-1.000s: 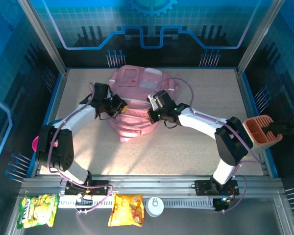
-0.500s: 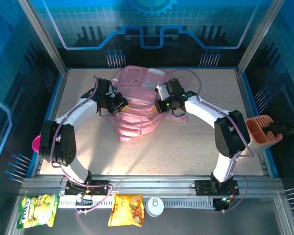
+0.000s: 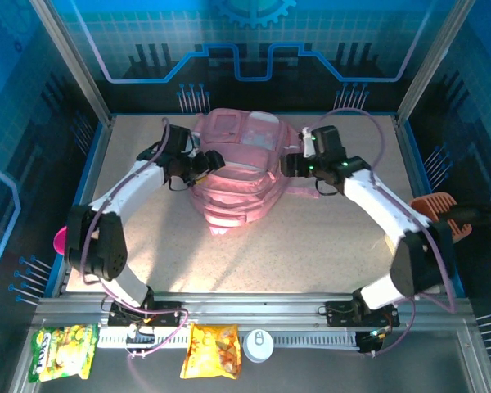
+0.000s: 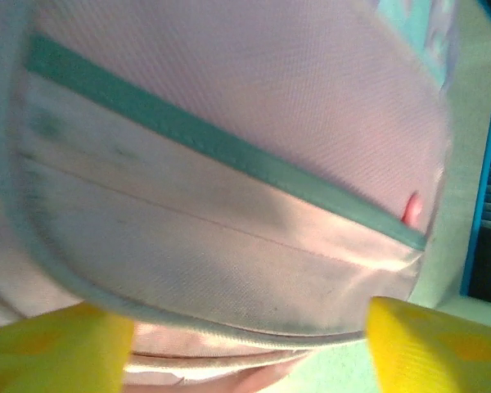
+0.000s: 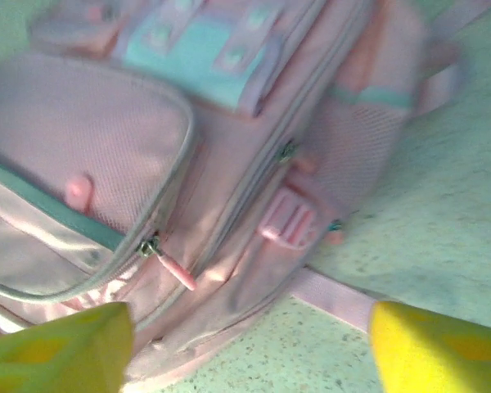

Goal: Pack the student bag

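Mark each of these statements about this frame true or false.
1. The student bag lies on the table between the left gripper and the right gripper. True.
2. The right gripper is clamped on a zip pull. False: its fingers stand wide apart with nothing gripped, and the zip pull lies beyond them.
3. A green snack packet and an orange snack packet lie in front of the arm bases, off the table. True.
4. The bag sits at the table's near edge, against the arm bases. False: it lies toward the far side, with bare table between it and the bases.
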